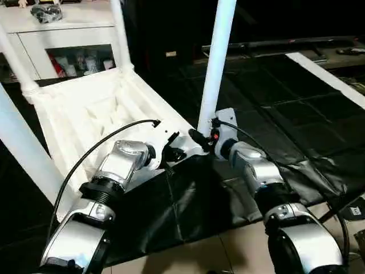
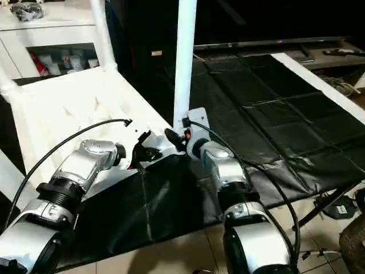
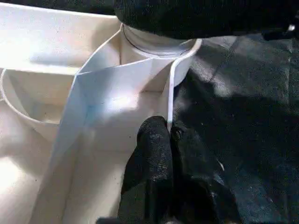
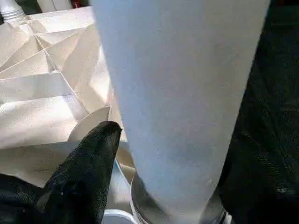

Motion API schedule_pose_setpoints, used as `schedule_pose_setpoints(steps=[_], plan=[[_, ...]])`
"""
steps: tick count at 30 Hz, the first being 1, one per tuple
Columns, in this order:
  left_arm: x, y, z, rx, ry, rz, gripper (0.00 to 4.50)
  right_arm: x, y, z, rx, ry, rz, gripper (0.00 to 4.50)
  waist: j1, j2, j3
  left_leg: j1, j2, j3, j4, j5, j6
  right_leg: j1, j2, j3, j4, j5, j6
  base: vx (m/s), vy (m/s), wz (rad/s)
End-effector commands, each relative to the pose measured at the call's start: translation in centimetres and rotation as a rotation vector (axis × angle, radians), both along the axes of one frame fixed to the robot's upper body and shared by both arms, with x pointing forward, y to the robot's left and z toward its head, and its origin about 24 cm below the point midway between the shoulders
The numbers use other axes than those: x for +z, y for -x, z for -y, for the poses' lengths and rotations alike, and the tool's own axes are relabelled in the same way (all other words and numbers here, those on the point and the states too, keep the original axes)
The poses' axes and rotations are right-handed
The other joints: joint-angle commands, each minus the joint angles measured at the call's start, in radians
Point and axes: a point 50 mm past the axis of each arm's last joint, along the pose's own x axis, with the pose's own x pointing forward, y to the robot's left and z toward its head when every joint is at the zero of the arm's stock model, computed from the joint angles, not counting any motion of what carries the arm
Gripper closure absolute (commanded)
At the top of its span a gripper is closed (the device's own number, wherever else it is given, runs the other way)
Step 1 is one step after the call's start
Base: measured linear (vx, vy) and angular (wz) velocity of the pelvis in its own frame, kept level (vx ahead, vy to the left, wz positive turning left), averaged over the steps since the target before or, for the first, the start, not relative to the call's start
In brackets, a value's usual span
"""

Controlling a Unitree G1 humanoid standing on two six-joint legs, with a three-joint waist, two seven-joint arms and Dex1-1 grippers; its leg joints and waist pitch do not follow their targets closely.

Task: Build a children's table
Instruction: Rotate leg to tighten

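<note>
The children's table top [image 1: 91, 108] lies upside down on a black mat, ribbed underside up. Three white legs [image 1: 121, 34] [image 1: 14, 63] [image 1: 23, 148] stand in its other corner sockets. A fourth leg [image 1: 217, 63] stands upright in the near right corner socket [image 3: 154, 44]. My left gripper [image 1: 171, 149] is shut on the thin rim of the top [image 3: 170, 100] just beside that socket. At the foot of this leg is my right gripper [image 1: 199, 137], its jaws open on either side of the tube. One black finger [image 4: 88, 163] sits a little off the leg [image 4: 177, 93].
A white cabinet [image 1: 57, 28] with a dark bundle [image 1: 47, 11] on top stands at the back left, close behind the table top. The black mat [image 1: 274, 103] stretches to the right, crossed by a white strip [image 1: 325, 77]. Cables and gear lie on the tiled floor [image 2: 342, 208] at the right.
</note>
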Motion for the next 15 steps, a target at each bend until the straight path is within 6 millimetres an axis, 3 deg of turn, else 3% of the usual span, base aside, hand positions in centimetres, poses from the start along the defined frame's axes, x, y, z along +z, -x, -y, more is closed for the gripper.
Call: schedule_pose_setpoints(steps=[1, 3, 7, 8, 9, 15], plan=[[1.5, -0.5, -0.1, 0.0, 0.042, 0.065, 4.5, -1.3, 1.1, -1.1, 0.114, 0.034, -0.078, 0.94, 0.012, 0.004, -0.071, -0.008, -0.004, 0.017, -0.065, -0.204, 0.045, 0.063, -0.047, 0.045, -0.055, -0.306, -0.186, 0.0, 0.0, 0.0], [1.6, -0.5, -0.3, 0.001, 0.04, 0.068, 4.5, -1.4, 1.1, -0.5, 0.098, 0.069, -0.097, 0.71, 0.014, 0.002, -0.072, -0.012, -0.004, 0.018, -0.063, -0.167, 0.052, 0.065, -0.044, 0.047, -0.046, -0.259, -0.199, 0.0, 0.0, 0.0], [1.7, -0.3, -1.5, -0.04, 0.026, 0.095, 4.5, -0.1, 1.5, 1.4, 0.192, -0.012, 0.01, 0.44, 0.021, 0.003, -0.071, -0.013, -0.005, 0.021, -0.06, -0.188, 0.061, 0.066, -0.046, 0.046, -0.053, -0.29, -0.179, 0.0, 0.0, 0.0], [1.8, -0.3, -1.6, -0.049, 0.026, 0.098, 4.5, -0.1, 1.6, 1.6, 0.196, -0.007, 0.024, 0.44, 0.022, 0.009, -0.071, -0.012, -0.005, 0.02, -0.061, -0.188, 0.057, 0.065, -0.046, 0.046, -0.052, -0.291, -0.18, 0.0, 0.0, 0.0], [1.7, -0.2, -1.7, -0.052, 0.023, 0.096, 4.5, 0.0, 1.6, 1.9, 0.192, -0.003, 0.039, 0.27, 0.02, 0.005, -0.071, -0.012, -0.005, 0.021, -0.062, -0.192, 0.055, 0.064, -0.044, 0.045, -0.053, -0.295, -0.182, 0.0, 0.0, 0.0], [1.6, 0.2, -2.7, -0.08, 0.011, 0.092, 4.5, -0.2, 3.0, 3.9, 0.282, 0.002, 0.006, 0.27, 0.028, 0.013, -0.07, -0.008, -0.002, 0.019, -0.063, -0.2, 0.051, 0.063, -0.042, 0.045, -0.053, -0.287, -0.189, 0.0, 0.0, 0.0]])
